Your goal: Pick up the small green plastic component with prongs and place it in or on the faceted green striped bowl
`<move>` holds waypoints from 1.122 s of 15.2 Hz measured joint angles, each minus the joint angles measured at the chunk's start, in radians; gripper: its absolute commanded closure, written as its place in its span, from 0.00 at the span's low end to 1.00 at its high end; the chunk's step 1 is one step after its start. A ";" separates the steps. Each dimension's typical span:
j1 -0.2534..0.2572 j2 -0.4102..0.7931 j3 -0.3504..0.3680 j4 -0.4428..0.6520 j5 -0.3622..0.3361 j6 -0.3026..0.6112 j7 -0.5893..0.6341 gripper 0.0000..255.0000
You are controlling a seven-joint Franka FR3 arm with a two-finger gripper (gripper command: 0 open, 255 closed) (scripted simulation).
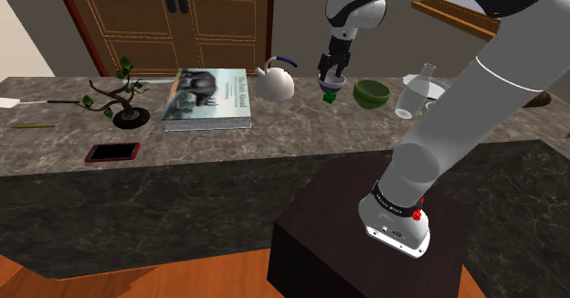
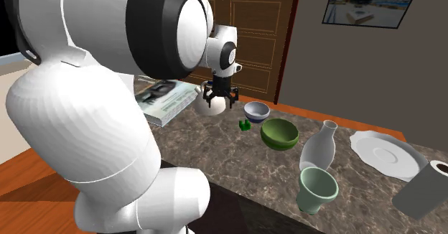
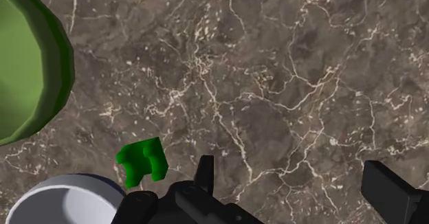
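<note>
The small green pronged component (image 3: 143, 162) lies on the dark marble counter, between a green bowl (image 3: 27, 71) and a white bowl with a blue rim (image 3: 62, 198). My gripper (image 3: 295, 188) hovers open above bare counter, and the component sits just outside one finger (image 3: 205, 171). In the shoulder view the gripper (image 1: 329, 79) hangs over the component (image 1: 329, 97), with the green bowl (image 1: 372, 93) to the view's right. The second exterior view shows the gripper (image 2: 220, 102) above and left of the component (image 2: 245, 125) and the green bowl (image 2: 279, 134).
A white teapot (image 1: 274, 81), a large book (image 1: 208, 95), a bonsai (image 1: 123, 95) and a red phone (image 1: 112, 152) sit toward the shoulder view's left. A bottle (image 2: 319, 148), a pale green cup (image 2: 317, 189), a white plate (image 2: 388, 153) and a grey cylinder (image 2: 423, 189) stand beyond the green bowl.
</note>
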 measured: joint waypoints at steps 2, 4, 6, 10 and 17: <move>-0.008 0.073 -0.022 0.032 0.032 0.035 -0.040 0.00; -0.025 0.152 -0.047 0.079 0.071 0.059 -0.094 0.00; -0.038 0.220 -0.057 0.117 0.108 0.081 -0.130 0.00; -0.087 0.363 -0.067 0.203 0.193 0.118 -0.216 0.00; -0.177 0.547 -0.052 0.353 0.303 0.113 -0.309 0.00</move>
